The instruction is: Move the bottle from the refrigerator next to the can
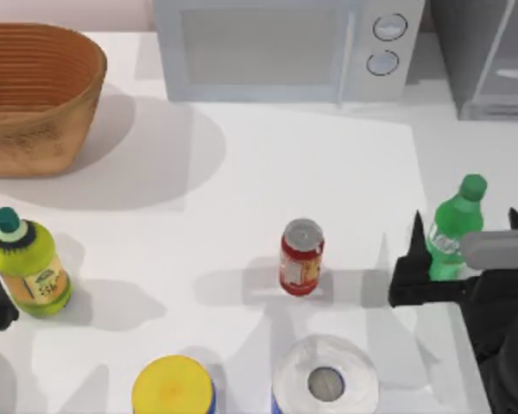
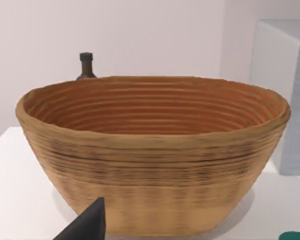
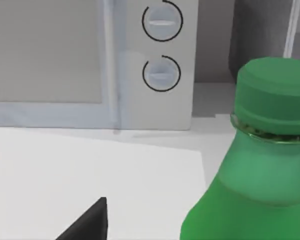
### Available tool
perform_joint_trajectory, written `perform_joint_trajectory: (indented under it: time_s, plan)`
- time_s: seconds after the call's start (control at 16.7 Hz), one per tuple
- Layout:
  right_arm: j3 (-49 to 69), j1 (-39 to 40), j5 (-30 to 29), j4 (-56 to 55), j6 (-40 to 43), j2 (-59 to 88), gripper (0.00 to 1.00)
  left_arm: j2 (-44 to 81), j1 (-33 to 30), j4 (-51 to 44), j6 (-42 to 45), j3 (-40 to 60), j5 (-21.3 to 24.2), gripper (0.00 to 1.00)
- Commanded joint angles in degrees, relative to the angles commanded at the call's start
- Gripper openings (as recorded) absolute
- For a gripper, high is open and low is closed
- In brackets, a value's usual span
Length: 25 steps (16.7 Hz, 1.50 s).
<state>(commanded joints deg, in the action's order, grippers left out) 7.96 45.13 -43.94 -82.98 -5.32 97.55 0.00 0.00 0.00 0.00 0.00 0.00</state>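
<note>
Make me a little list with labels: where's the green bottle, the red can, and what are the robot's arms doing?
bottle: upright, right of the can, between the right pincer's fingers
can: upright, mid-table
right pincer: around the bottle's lower body
left arm: parked at the table's left edge
refrigerator: back right corner
nearby: microwave, basket, white roll

The bottle (image 1: 453,226) is slim, bright green and translucent, with a green cap and a small pale label around its middle. It stands upright on the table, out of the refrigerator, at the right side. In the right wrist view its cap and shoulder (image 3: 262,165) loom close. The can (image 1: 301,257) is small and red with a silver top and a yellow-orange label; it stands upright near the table's middle, left of the bottle and apart from it. The refrigerator (image 1: 492,60), grey-framed with a pale glass door, stands at the far right corner.
</note>
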Motion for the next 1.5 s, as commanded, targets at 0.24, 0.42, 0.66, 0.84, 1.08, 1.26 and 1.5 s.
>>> perform_joint_trajectory:
  time_s: [0.24, 0.42, 0.66, 0.84, 1.08, 1.26, 1.5]
  plan:
    - [-0.03, 0.02, -0.14, 0.02, 0.0, 0.09, 1.0, 0.0, 0.0, 0.0, 0.0, 0.0, 0.0, 1.0]
    - [-0.24, -0.75, 1.26, 0.9, 0.17, -1.72, 1.0, 0.0, 0.0, 0.0, 0.0, 0.0, 0.0, 1.0]
    - [-2.13, -4.6, 9.33, 7.82, 0.64, -12.5, 1.0, 0.0, 0.0, 0.0, 0.0, 0.0, 0.0, 1.0]
    - [-4.51, -9.13, 17.75, 18.46, 0.9, -25.66, 1.0, 0.0, 0.0, 0.0, 0.0, 0.0, 0.0, 1.0]
    - [-7.9, -18.69, 28.78, 37.63, 1.41, -46.85, 1.0, 0.0, 0.0, 0.0, 0.0, 0.0, 0.0, 1.0]
    - [-9.76, -27.59, 35.38, 52.36, 2.06, -63.27, 1.0, 0.0, 0.0, 0.0, 0.0, 0.0, 0.0, 1.0]
    - [-10.47, -37.77, 41.3, 68.99, 3.29, -82.13, 1.0, 0.0, 0.0, 0.0, 0.0, 0.0, 0.0, 1.0]
